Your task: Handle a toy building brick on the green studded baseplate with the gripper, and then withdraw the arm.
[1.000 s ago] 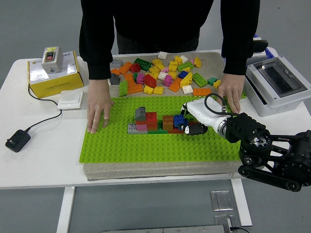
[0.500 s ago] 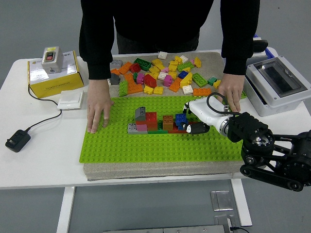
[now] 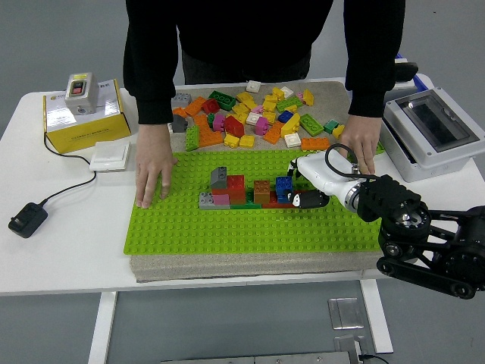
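From the head view, the right robot hand [image 3: 297, 191] is reaching in from the right, its white fingers [image 3: 312, 200] curling around a blue brick [image 3: 284, 186] at the right end of the brick row [image 3: 242, 191] on the green baseplate [image 3: 227, 227]. Whether the brick is being truly pinched or only touched cannot be told for certain; it looks like a light grip. The left robot hand is not showing.

Just beyond the robot hand, a person's hand [image 3: 361, 144] is pressing the baseplate's far right corner; well to the left, the person's other hand [image 3: 154, 174] is holding the left edge flat. Loose bricks [image 3: 250, 114] are lying beyond, on the beige mat [image 3: 227, 267] covering the counter [image 3: 61, 250].

The likely risk: pulling the arm back while the fingers are gripping could tear the blue brick or its neighbours off the studs, or lift the plate against the steadying hands.

The yellow box [image 3: 79, 120] far left is carrying print too small to read.
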